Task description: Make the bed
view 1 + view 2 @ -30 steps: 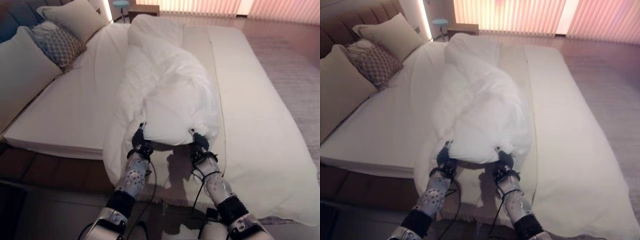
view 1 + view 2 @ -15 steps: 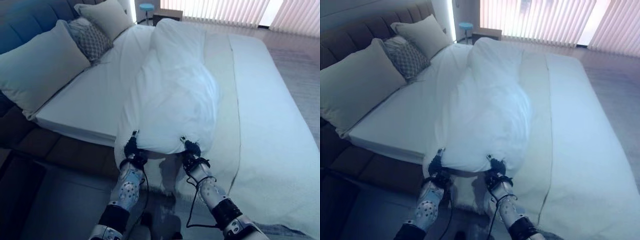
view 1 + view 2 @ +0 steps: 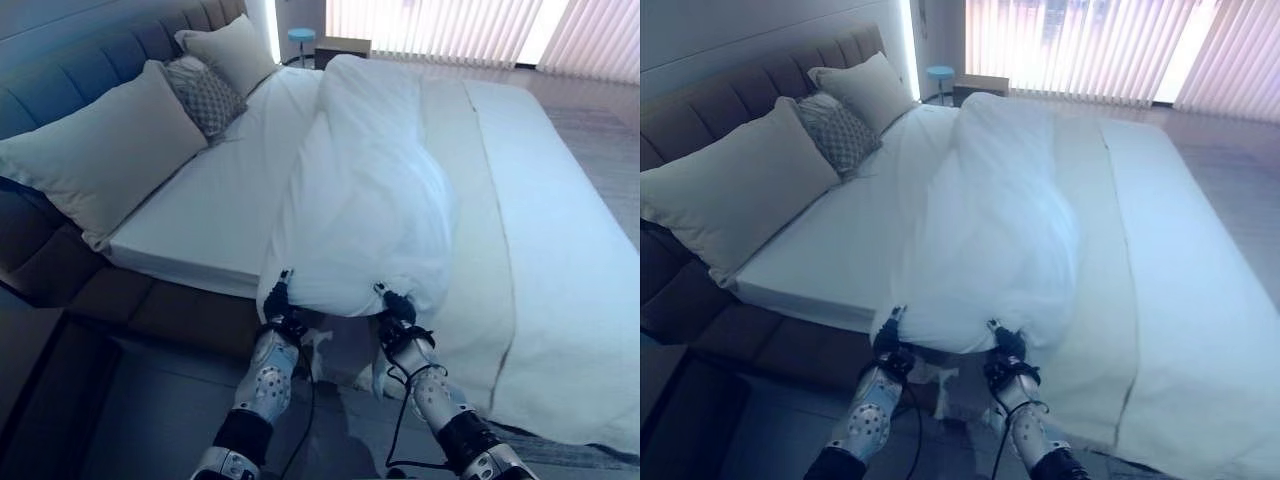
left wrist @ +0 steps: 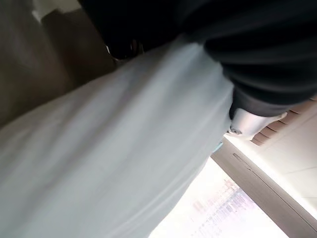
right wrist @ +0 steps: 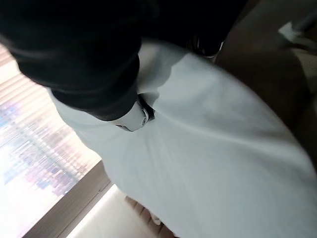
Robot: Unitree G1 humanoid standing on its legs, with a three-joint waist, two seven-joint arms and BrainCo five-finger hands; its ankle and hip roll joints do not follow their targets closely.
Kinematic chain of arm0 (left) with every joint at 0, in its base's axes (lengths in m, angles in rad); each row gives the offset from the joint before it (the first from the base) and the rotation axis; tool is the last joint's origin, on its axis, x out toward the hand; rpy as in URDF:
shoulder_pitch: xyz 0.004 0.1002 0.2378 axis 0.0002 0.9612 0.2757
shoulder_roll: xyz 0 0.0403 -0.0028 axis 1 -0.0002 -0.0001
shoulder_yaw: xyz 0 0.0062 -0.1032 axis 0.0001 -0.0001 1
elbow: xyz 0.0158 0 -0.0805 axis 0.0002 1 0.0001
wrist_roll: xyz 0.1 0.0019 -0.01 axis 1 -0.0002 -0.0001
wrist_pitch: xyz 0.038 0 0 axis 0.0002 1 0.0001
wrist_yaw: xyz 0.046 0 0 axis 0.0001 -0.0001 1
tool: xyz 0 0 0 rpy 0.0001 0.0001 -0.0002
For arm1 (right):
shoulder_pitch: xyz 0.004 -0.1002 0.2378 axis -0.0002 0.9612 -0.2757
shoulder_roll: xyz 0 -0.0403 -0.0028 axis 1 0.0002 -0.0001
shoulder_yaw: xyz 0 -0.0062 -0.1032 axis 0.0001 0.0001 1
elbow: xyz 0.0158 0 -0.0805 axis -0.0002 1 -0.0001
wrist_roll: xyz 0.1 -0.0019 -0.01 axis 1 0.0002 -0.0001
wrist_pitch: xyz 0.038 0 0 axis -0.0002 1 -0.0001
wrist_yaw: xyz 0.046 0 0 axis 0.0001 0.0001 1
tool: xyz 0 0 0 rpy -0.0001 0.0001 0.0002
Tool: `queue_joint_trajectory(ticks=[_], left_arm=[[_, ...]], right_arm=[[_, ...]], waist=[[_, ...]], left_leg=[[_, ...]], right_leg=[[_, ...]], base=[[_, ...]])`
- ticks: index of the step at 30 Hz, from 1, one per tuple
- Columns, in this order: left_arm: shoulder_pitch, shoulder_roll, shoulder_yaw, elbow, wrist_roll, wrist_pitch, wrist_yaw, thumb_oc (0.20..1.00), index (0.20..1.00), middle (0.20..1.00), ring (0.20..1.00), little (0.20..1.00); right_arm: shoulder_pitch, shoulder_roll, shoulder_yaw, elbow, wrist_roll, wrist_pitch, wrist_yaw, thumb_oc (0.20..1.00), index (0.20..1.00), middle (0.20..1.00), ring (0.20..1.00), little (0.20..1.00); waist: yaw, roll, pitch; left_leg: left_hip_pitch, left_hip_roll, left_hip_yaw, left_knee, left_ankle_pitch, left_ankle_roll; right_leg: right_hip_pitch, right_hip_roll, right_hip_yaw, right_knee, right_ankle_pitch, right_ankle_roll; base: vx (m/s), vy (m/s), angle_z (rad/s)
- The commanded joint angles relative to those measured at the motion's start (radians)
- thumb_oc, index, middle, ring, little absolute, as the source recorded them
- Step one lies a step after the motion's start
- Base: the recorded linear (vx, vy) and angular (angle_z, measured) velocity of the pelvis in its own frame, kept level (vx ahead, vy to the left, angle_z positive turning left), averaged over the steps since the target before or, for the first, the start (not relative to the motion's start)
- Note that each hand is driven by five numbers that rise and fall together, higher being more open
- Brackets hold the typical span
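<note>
A white duvet (image 3: 365, 190) lies bunched in a long ridge down the middle of the bed (image 3: 200, 215), from its far end to the near side. My left hand (image 3: 278, 306) and my right hand (image 3: 397, 310) hold the duvet's near edge, about a forearm's length apart, at the bed's side edge. The fingers of both are curled into the cloth. In the left wrist view the duvet (image 4: 99, 163) runs past the hand's dark cover (image 4: 257, 59). The right wrist view shows the same cloth (image 5: 223, 163) under that hand's cover (image 5: 74, 54).
A large cream pillow (image 3: 105, 155), a patterned pillow (image 3: 205, 95) and another cream pillow (image 3: 230, 50) lean on the padded headboard (image 3: 60, 85) at the left. A beige strip (image 3: 485, 250) runs along the bedspread to the right. A blue stool (image 3: 300, 36) and a nightstand (image 3: 343, 48) stand beyond the bed.
The whole view has shifted, so more of the headboard and pillows shows. Both hands keep their hold on the duvet's edge, which now sits at the bed's side edge.
</note>
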Motion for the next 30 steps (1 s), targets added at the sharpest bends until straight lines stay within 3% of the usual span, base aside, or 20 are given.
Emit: queue_joint_trajectory(ticks=[1,2,4,5,6,8,10,11,12,13,15,17,19,22,25,30], left_arm=[[0.046,0.192,0.138,-0.166,0.054,-0.153,0.003,0.2,0.2,0.2,0.2,0.2],[0.037,0.195,0.14,-0.151,0.06,-0.155,0.015,0.2,0.2,0.2,0.2,0.2],[0.03,0.203,0.144,-0.143,0.068,-0.16,0.032,0.2,0.2,0.2,0.2,0.2],[0.034,0.202,0.149,-0.149,0.069,-0.159,0.029,0.2,0.2,0.2,0.2,0.2],[0.037,0.206,0.161,-0.169,0.079,-0.162,0.021,0.2,0.2,0.2,0.2,0.2],[0.038,0.207,0.17,-0.181,0.079,-0.165,0.021,0.2,0.2,0.2,0.2,0.2],[0.043,0.209,0.187,-0.191,0.087,-0.164,0.022,0.2,0.2,0.2,0.2,0.2],[0.056,0.198,0.207,-0.199,0.09,-0.166,0.024,0.2,0.2,0.2,0.2,0.2],[0.056,0.198,0.207,-0.199,0.09,-0.166,0.024,0.2,0.2,0.2,0.2,0.2],[0.075,0.187,0.22,-0.213,0.106,-0.167,0.029,0.2,0.2,0.2,0.2,0.2],[0.092,0.171,0.219,-0.198,0.113,-0.17,0.021,0.2,0.2,0.2,0.2,0.2],[0.115,0.159,0.217,-0.177,0.118,-0.164,0.019,0.2,0.2,0.2,0.2,0.2],[0.134,0.149,0.221,-0.168,0.116,-0.154,0.022,0.2,0.2,0.2,0.2,0.2],[0.169,0.131,0.212,-0.122,0.088,-0.128,0.009,0.2,0.2,0.2,0.2,0.2],[0.198,0.111,0.193,-0.067,0.067,-0.108,-0.008,0.2,0.2,0.2,0.2,0.2],[0.193,0.091,0.165,0.055,0.022,-0.09,-0.012,0.2,0.2,0.2,0.2,0.2]], right_arm=[[0.028,-0.124,-0.11,0.022,-0.067,-0.046,-0.033,0.2,0.2,0.2,0.2,0.2],[0.018,-0.105,-0.117,0.035,-0.067,-0.057,-0.037,0.2,0.2,0.2,0.2,0.2],[-0.014,-0.084,-0.102,0.041,-0.072,-0.069,-0.044,0.2,0.2,0.2,0.2,0.2],[-0.026,-0.081,-0.092,0.041,-0.075,-0.069,-0.045,0.2,0.2,0.2,0.2,0.2],[-0.039,-0.085,-0.08,0.022,-0.085,-0.076,-0.025,0.2,0.2,0.2,0.2,0.2],[-0.044,-0.087,-0.073,0.002,-0.098,-0.077,-0.014,0.2,0.2,0.2,0.2,0.2],[-0.036,-0.097,-0.054,-0.06,-0.144,-0.083,0.005,0.2,0.2,0.2,0.2,0.2],[-0.014,-0.107,-0.062,-0.104,-0.189,-0.095,0.011,0.2,0.2,0.2,0.2,0.2],[-0.013,-0.107,-0.062,-0.104,-0.19,-0.095,0.011,0.2,0.2,0.2,0.2,0.2],[0.019,-0.127,-0.077,-0.167,-0.273,-0.113,-0.005,0.2,0.2,0.2,0.2,0.2],[0.044,-0.143,-0.095,-0.185,-0.337,-0.125,-0.016,0.2,0.2,0.2,0.2,0.2],[0.08,-0.135,-0.106,-0.172,-0.34,-0.12,-0.016,0.2,0.2,0.2,0.2,0.2],[0.101,-0.13,-0.1,-0.167,-0.347,-0.113,-0.018,0.2,0.2,0.2,0.2,0.2],[0.155,-0.123,-0.106,-0.126,-0.343,-0.096,-0.027,0.2,0.2,0.2,0.2,0.2],[0.183,-0.119,-0.093,-0.063,-0.359,-0.068,-0.027,0.2,0.2,0.2,0.2,0.2],[0.181,-0.101,-0.062,0.084,-0.296,-0.037,-0.029,0.2,0.2,0.2,0.2,0.2]], waist=[[0.045,-0.01,-0.07],[0.048,-0.018,-0.06],[0.067,0.0,-0.044],[0.069,0.012,-0.042],[0.072,0.015,-0.044],[0.08,0.014,-0.04],[0.087,0.008,-0.046],[0.087,-0.002,-0.053],[0.086,-0.001,-0.055],[0.08,-0.011,-0.066],[0.06,-0.004,-0.074],[0.052,-0.006,-0.084],[0.054,-0.004,-0.092],[0.042,0.002,-0.093],[0.038,0.003,-0.089],[0.033,0.006,-0.038]], left_leg=[[0.008,-0.023,0.035,-0.007,-0.019,0.046],[0.004,-0.036,0.064,-0.019,-0.015,0.051],[0.005,-0.044,0.105,-0.043,-0.002,0.065],[0.016,-0.05,0.113,-0.063,0.005,0.075],[0.041,-0.068,0.13,-0.116,0.03,0.093],[0.052,-0.077,0.142,-0.137,0.041,0.1],[0.071,-0.097,0.163,-0.189,0.065,0.105],[0.082,-0.121,0.176,-0.215,0.089,0.104],[0.079,-0.12,0.176,-0.216,0.091,0.104],[0.089,-0.139,0.183,-0.244,0.109,0.1],[0.106,-0.143,0.175,-0.271,0.119,0.105],[0.109,-0.153,0.177,-0.283,0.127,0.118],[0.115,-0.155,0.188,-0.297,0.13,0.121],[0.104,-0.157,0.18,-0.302,0.136,0.121],[0.093,-0.16,0.18,-0.302,0.137,0.121],[0.056,-0.162,0.168,-0.302,0.153,0.116]], right_leg=[[-0.047,-0.053,0.098,-0.06,0.15,0.059],[-0.075,-0.072,0.081,-0.058,0.218,0.066],[-0.104,-0.061,-0.007,-0.016,0.174,0.054],[-0.114,-0.035,-0.013,0.038,0.135,0.042],[-0.119,0.04,0.002,0.089,0.061,0.022],[-0.115,0.067,-0.018,0.111,0.03,0.016],[-0.102,0.151,-0.034,0.125,-0.047,-0.001],[-0.084,0.222,-0.029,0.11,-0.082,-0.008],[-0.086,0.223,-0.03,0.105,-0.078,-0.009],[-0.056,0.274,-0.003,0.063,-0.1,-0.017],[-0.068,0.298,0.072,0.021,-0.092,-0.026],[-0.059,0.313,0.09,-0.031,-0.066,-0.031],[-0.043,0.304,0.064,-0.054,-0.055,-0.024],[-0.042,0.324,0.099,-0.095,-0.044,-0.025],[-0.033,0.318,0.078,-0.128,-0.028,-0.023],[-0.06,0.318,0.063,-0.139,-0.016,-0.028]], base=[[-0.09,0.583,0.46],[-0.12,0.34,0.31],[-0.16,0.56,-0.15],[-0.12,0.686,-0.67],[-0.1,0.59,-0.53],[-0.07,0.306,-0.25],[-0.08,0.23,-0.3],[-0.07,0.194,-0.35],[-0.07,0.18,-0.34],[-0.04,0.098,-0.46],[-0.03,0.088,-0.3],[0.0,0.034,0.14],[0.02,0.027,0.25],[0.0,0.001,0.03],[-0.01,-0.013,0.04],[-0.09,-0.038,0.09]])
